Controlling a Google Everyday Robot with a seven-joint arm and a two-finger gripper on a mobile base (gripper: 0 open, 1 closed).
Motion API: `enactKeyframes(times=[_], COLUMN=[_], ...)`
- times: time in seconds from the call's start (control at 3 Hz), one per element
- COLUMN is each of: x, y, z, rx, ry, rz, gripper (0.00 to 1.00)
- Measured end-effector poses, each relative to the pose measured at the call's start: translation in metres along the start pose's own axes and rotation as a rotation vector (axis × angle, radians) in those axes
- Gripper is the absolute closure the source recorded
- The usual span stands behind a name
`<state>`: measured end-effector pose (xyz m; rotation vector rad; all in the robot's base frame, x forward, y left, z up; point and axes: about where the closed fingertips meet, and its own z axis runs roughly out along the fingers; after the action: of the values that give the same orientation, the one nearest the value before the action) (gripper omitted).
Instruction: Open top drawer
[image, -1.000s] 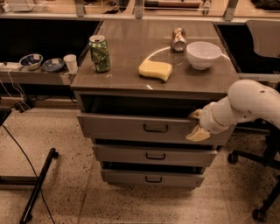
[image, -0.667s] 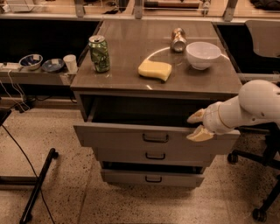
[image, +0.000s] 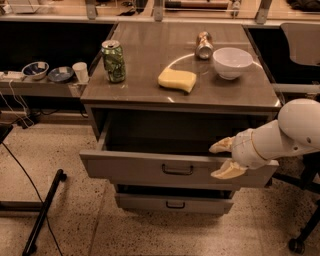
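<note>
The top drawer (image: 135, 167) stands pulled well out from the grey cabinet, its dark inside showing above the front panel. Its dark bail handle (image: 177, 170) sits at the centre of the front. My gripper (image: 223, 159) is at the right end of the drawer front, one pale finger above the top edge and one in front of the panel. The white arm reaches in from the right.
On the cabinet top (image: 145, 87) stand a green can (image: 113, 61), a yellow sponge (image: 177, 80), a white bowl (image: 232, 62) and a lying can (image: 203, 45). A lower drawer (image: 172, 203) shows beneath. A side shelf (image: 40, 87) with bowls is left; chair legs (image: 300, 240) are right.
The top drawer has slid out much further toward the camera, and my gripper has moved with its right end, forward and down in the view.
</note>
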<state>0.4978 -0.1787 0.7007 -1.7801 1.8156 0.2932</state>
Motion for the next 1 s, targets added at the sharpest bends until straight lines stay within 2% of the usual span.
enactKeyframes(times=[0.33, 0.67, 1.0], x=[-0.004, -0.001, 0.009], y=[0.016, -0.001, -0.048], z=[-0.014, -0.037, -0.033], rx=[-0.025, 0.004, 0.008], ry=[0.01, 0.047, 0.114], rz=[-0.014, -0.01, -0.002], gripper=[0.4, 0.56, 0.87])
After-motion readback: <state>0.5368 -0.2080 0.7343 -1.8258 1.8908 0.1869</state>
